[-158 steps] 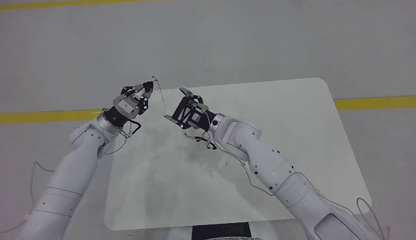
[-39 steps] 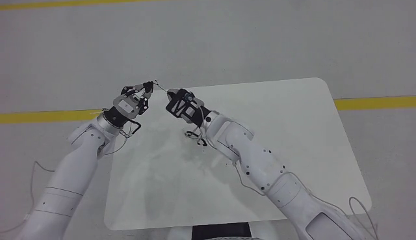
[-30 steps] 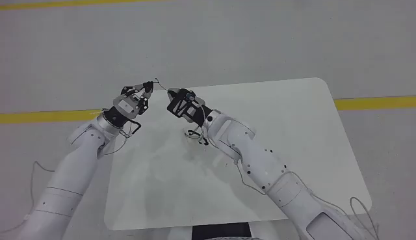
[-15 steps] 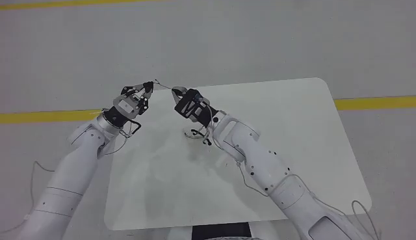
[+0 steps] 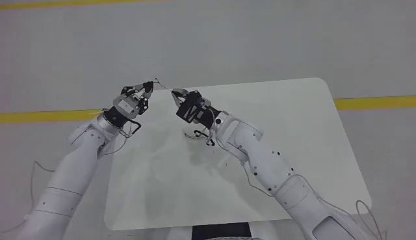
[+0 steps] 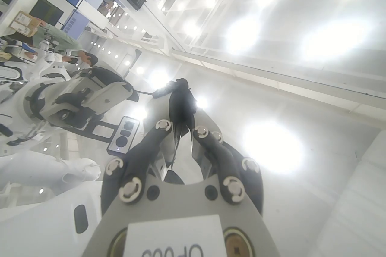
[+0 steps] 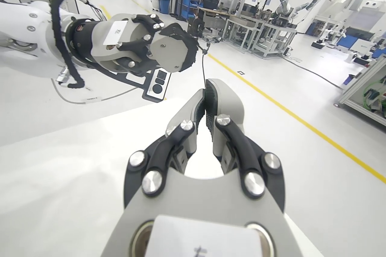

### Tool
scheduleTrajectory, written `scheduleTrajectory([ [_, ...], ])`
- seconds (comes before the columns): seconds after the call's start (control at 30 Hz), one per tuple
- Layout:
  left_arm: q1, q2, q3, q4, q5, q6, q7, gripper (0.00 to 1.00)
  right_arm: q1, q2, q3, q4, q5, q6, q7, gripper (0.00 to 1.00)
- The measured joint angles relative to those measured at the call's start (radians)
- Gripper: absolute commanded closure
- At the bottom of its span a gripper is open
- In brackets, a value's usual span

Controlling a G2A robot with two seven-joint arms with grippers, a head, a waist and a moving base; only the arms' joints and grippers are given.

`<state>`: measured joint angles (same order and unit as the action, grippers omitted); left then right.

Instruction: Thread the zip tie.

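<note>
A thin black zip tie (image 5: 164, 86) spans the short gap between my two grippers, above the table's far left corner. My left gripper (image 5: 148, 88) is shut on one end; in the left wrist view its fingertips (image 6: 181, 89) pinch the tie (image 6: 156, 94), which runs toward the other arm. My right gripper (image 5: 175, 97) is shut on the strap. In the right wrist view, the strap (image 7: 203, 67) rises from my shut right gripper (image 7: 206, 89) to a small head beside the left gripper (image 7: 193, 50).
The white table (image 5: 292, 129) with rounded corners stretches right and toward me from the grippers. A yellow floor line (image 5: 39, 116) runs past its left and right sides. Both grippers hang in the air, off the surface.
The right gripper, open and lower over the table five seconds ago, rose to the left gripper and shut on the hanging strap. Over the last second it shifted slightly right.
</note>
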<state>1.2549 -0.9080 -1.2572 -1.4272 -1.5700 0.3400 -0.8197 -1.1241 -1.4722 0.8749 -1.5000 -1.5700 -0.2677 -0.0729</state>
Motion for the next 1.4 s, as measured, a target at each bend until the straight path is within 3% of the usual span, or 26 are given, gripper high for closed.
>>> scheduleTrajectory([
  [0.27, 0.0, 0.0, 0.0, 0.0, 0.0, 0.0, 0.0, 1.0, 0.078, 0.065, -0.097, 0.004, 0.0, 0.036, -0.014, 1.0],
  [0.57, 0.0, 0.0, 0.0, 0.0, 0.0, 0.0, 0.0, 1.0, 0.219, 0.163, -0.296, 0.015, 0.0, 0.125, -0.022, 1.0],
  [0.87, 0.0, 0.0, 0.0, 0.0, 0.0, 0.0, 0.0, 1.0, 0.315, 0.228, -0.449, 0.011, 0.0, 0.197, -0.011, 1.0],
  [1.07, 0.0, 0.0, 0.0, 0.0, 0.0, 0.0, 0.0, 1.0, 0.326, 0.249, -0.481, 0.0, 0.0, 0.236, -0.014, 1.0],
  [1.4, 0.0, 0.0, 0.0, 0.0, 0.0, 0.0, 0.0, 1.0, 0.28, 0.264, -0.437, -0.007, 0.0, 0.242, -0.003, 1.0],
])
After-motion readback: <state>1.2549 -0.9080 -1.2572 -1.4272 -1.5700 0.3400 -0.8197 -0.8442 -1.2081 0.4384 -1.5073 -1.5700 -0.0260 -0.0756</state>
